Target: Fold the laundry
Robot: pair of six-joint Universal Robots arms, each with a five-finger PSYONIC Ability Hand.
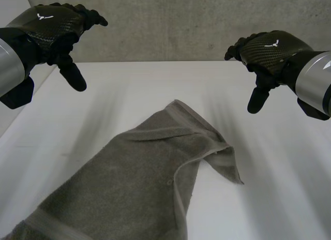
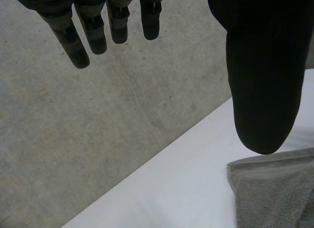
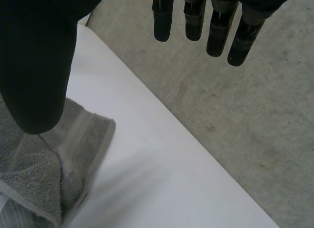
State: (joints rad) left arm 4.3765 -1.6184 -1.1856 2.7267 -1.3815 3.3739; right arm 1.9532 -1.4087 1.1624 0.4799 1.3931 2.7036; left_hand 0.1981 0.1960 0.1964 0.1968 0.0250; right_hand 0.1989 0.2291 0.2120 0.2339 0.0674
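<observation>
A grey towel lies rumpled on the white table, running from the near left toward the middle, with one edge folded over. My left hand hovers high at the far left, open, fingers straight and holding nothing. My right hand hovers at the far right, also open and empty. In the left wrist view the towel's corner lies below the thumb. In the right wrist view the towel lies under the thumb, and the fingers hang straight in front of the wall.
The table's far edge runs just beyond both hands, with a grey concrete wall past it. Bare table surface lies on both sides of the towel.
</observation>
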